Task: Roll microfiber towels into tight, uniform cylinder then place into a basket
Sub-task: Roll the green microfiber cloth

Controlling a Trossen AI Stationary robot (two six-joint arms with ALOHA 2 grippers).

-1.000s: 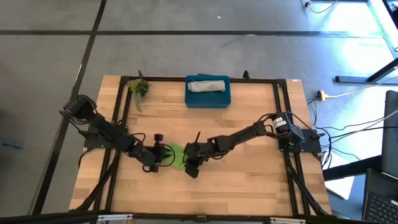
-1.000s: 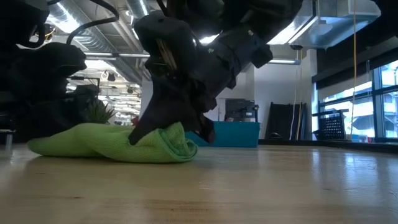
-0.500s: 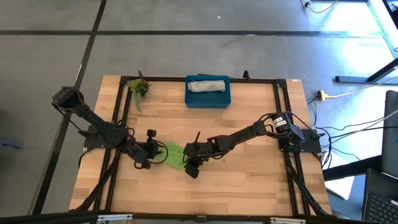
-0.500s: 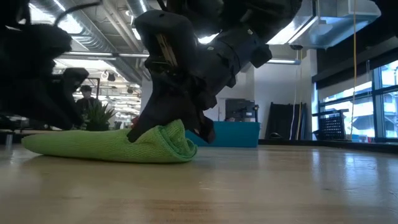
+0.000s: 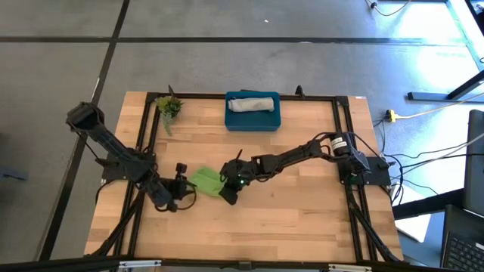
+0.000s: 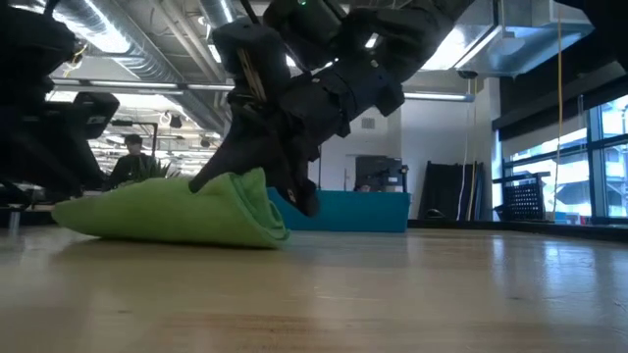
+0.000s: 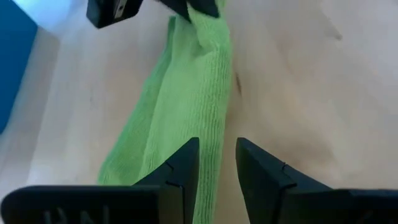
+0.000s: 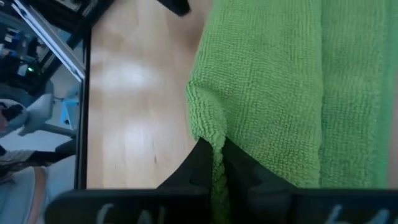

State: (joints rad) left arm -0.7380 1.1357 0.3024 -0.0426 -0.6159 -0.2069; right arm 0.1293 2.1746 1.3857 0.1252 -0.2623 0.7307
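The left gripper point(image 5: 184, 190) hovers over the table point(image 5: 302, 219) with its fingers a little apart, holding nothing. Just beside it lies the green towel point(image 5: 206, 180). The right gripper point(image 5: 227, 195) pinches the towel's corner tight. The grey towel point(image 5: 252, 103) lies in the basket point(image 5: 253, 122) at the back.

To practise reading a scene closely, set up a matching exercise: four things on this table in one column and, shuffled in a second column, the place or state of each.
Things
1. green towel
2. grey towel
3. right gripper
4. plant sprig

Places or states
A. lying in the teal basket
B. at the table's far left corner
C. spread on the wood between the two arms
D. shut on a towel's edge

Pairs: 1-C, 2-A, 3-D, 4-B
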